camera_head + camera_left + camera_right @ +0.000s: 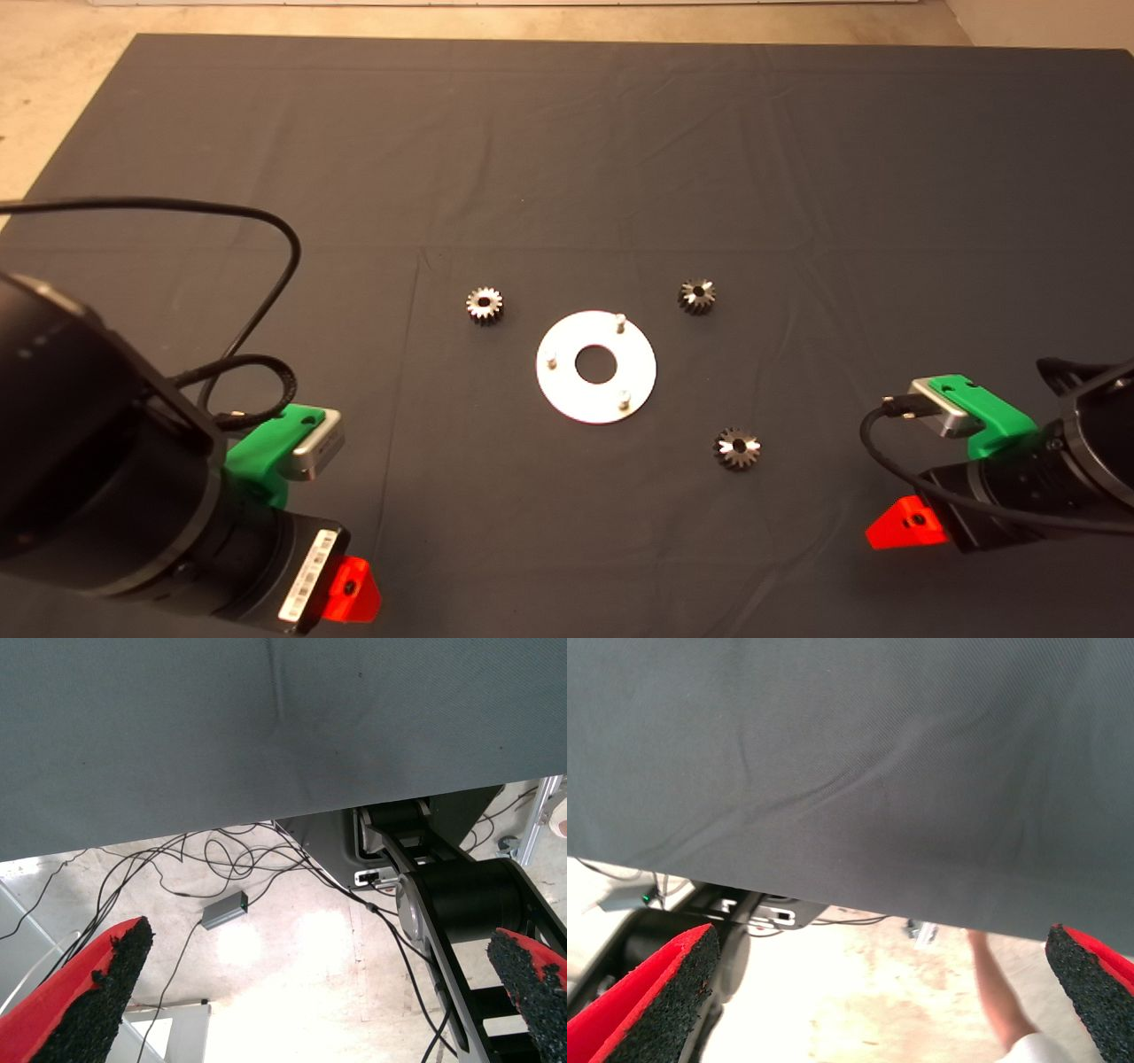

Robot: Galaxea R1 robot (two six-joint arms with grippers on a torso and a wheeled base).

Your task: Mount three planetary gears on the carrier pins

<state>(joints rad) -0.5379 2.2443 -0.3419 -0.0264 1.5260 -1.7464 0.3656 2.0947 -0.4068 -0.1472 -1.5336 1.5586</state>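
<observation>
1. Head view shows the job not yet begun: all three gears lie loose on the dark mat (567, 133), and none sits on a pin.
2. The round plate (567, 390) lies flat near the middle of the mat, its three short pins bare: one at the far side (621, 320), one toward my left (552, 361), one at the near side (625, 399).
3. One gear (485, 306) rests just off the plate's far-left edge, a second gear (697, 295) lies off its far-right side, and the third gear (737, 448) sits near the plate's near-right edge. None touches the plate.
4. My left pincer (310, 992) waits at the lower left of the mat, well apart from every gear. Its fingers (97, 992) are spread wide with nothing between them; past them I see the mat's edge, floor, loose cables and a black machine frame.
5. My right pincer (877, 992) waits at the lower right, also spread wide and carrying nothing. Past its fingers (664, 992) show the mat's edge and floor, where a person's arm (997, 992) reaches in.
6. As I judge it, everything is left: three pickups and three placements, each bore lined up over its own pin.
</observation>
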